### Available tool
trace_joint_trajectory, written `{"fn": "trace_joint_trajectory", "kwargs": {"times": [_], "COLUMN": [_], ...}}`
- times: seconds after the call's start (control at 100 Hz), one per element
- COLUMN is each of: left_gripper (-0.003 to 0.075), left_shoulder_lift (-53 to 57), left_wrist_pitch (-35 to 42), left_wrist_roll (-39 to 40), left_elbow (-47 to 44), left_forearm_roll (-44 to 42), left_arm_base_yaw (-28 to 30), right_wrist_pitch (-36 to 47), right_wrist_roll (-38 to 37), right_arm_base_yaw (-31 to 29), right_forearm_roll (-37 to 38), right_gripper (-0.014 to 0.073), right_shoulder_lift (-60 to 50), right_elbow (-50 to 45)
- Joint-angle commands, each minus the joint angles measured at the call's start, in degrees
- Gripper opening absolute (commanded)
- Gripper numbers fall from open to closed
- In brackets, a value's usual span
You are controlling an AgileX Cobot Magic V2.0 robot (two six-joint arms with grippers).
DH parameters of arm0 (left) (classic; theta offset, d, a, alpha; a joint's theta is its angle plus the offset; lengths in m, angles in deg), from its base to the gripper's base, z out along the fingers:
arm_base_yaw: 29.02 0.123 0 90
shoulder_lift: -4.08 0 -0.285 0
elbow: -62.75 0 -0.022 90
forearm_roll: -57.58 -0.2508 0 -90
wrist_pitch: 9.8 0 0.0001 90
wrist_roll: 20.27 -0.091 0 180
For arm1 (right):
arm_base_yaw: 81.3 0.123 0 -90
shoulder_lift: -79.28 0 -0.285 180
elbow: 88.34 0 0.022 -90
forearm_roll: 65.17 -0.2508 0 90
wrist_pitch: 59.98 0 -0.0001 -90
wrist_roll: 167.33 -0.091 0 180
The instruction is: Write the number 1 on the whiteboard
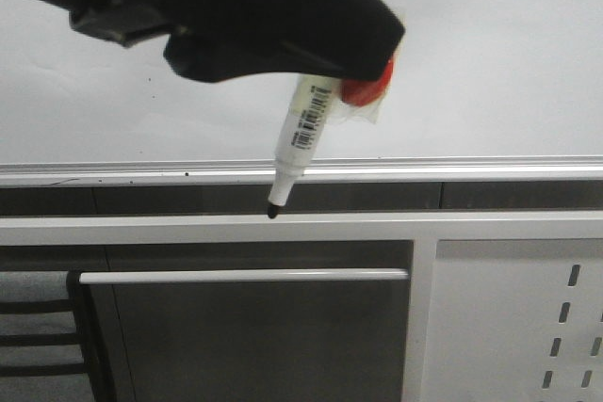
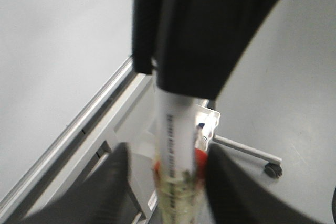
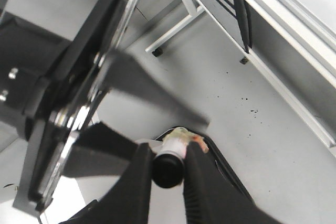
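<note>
We saw the marker (image 1: pixel 303 129) pinched between the right fingers (image 3: pixel 169 174), its long axis steeply tilted, dark tip down-left below them, just under the whiteboard (image 1: pixel 490 54) rail.

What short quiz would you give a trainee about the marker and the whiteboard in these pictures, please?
1. True or false: in the front view, the whiteboard already bears a pen stroke.
2. In the front view, which way does the marker point its tip? A) up B) down C) straight at the camera
3. What colour is the scrap stuck to the marker's barrel?

Key: 1 false, no stroke shows; 2 B; 3 red.
</note>
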Motion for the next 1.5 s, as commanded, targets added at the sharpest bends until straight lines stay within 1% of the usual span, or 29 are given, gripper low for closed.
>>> {"fn": "trace_joint_trajectory", "kwargs": {"times": [0.0, 0.01, 0.05, 0.11, 0.17, 0.23, 0.31, 0.4, 0.49, 0.57, 0.67, 0.77, 0.88, 1.0, 1.11, 1.2, 1.23, 1.37, 1.49], "left_gripper": [0.0586, 0.0602, 0.0624, 0.0616, 0.0599, 0.0571, 0.0526, 0.0460, 0.0409, 0.0371, 0.0311, 0.0244, 0.0169, 0.0123, 0.0115, 0.0115, 0.0115, 0.0115, 0.0115], "left_shoulder_lift": [2.71, 2.89, 4.33, 6.14, 8.76, 11.63, 14.95, 18.30, 20.85, 22.69, 23.61, 23.61, 23.61, 23.61, 23.61, 23.61, 23.61, 23.61, 23.61], "left_wrist_pitch": [3.62, 3.77, 4.06, 4.60, 5.81, 6.50, 6.96, 6.96, 7.09, 7.09, 6.99, 7.11, 7.11, 8.07, 10.17, 11.76, 12.30, 14.12, 15.07], "left_wrist_roll": [-0.04, -0.04, -0.04, -0.04, -0.04, -0.04, -0.04, -0.04, -0.04, -0.04, -0.04, -0.04, -0.04, -0.04, -0.04, -0.04, -0.04, -0.04, -0.04], "left_elbow": [2.03, 2.03, 2.03, 2.03, 2.03, 2.03, 1.68, 0.83, -0.32, -1.28, -1.72, -1.72, -1.72, -1.72, -1.72, -1.72, -1.72, -1.72, -1.72], "left_forearm_roll": [0.75, 0.75, 0.75, 0.75, 0.75, 0.75, 1.48, 2.80, 4.57, 7.15, 9.67, 11.03, 12.13, 12.13, 13.33, 13.52, 13.76, 14.08, 14.08], "left_arm_base_yaw": [-0.31, -0.31, -0.20, -0.20, 0.00, 1.19, 3.72, 8.02, 12.18, 15.29, 18.44, 20.39, 21.21, 21.24, 21.24, 21.24, 21.24, 21.24, 21.24], "right_wrist_pitch": [2.10, 2.24, 3.16, 5.72, 10.53, 16.20, 23.35, 32.81, 41.29, 46.00, 50.08, 52.76, 53.60, 55.14, 55.14, 56.52, 57.71, 63.95, 69.22], "right_wrist_roll": [0.41, 0.41, 0.41, -0.47, -0.78, -1.02, -1.02, -1.02, -1.02, -1.02, -1.02, -0.90, 0.66, 2.13, 3.01, 5.35, 6.33, 6.44, 6.44], "right_arm_base_yaw": [0.13, 0.13, 0.13, 0.13, 0.13, 0.13, 0.13, 0.13, 0.13, 0.13, 0.13, 0.13, 0.13, 0.13, 0.74, 3.44, 4.88, 9.98, 11.94], "right_forearm_roll": [-1.09, -0.98, -0.35, 0.27, 0.27, 0.27, 0.27, 0.27, 0.27, 0.27, 0.42, 0.80, 0.80, 0.80, 0.80, 0.80, 0.80, 2.07, 3.07], "right_gripper": [-0.0062, -0.0062, -0.0058, -0.0050, -0.0048, -0.0048, -0.0048, -0.0043, -0.0043, -0.0043, -0.0043, -0.0043, -0.0043, -0.0043, -0.0043, -0.0043, -0.0043, -0.0043, -0.0043], "right_shoulder_lift": [-1.64, -1.79, -2.28, -4.02, -7.00, -10.40, -16.44, -22.97, -30.00, -35.10, -38.34, -38.62, -37.55, -35.33, -32.95, -31.19, -30.63, -27.29, -23.72], "right_elbow": [1.81, 1.81, 1.81, 1.24, -1.12, -4.75, -11.95, -20.08, -26.01, -29.71, -31.45, -31.62, -31.62, -31.62, -31.62, -31.62, -31.62, -31.62, -31.62]}}
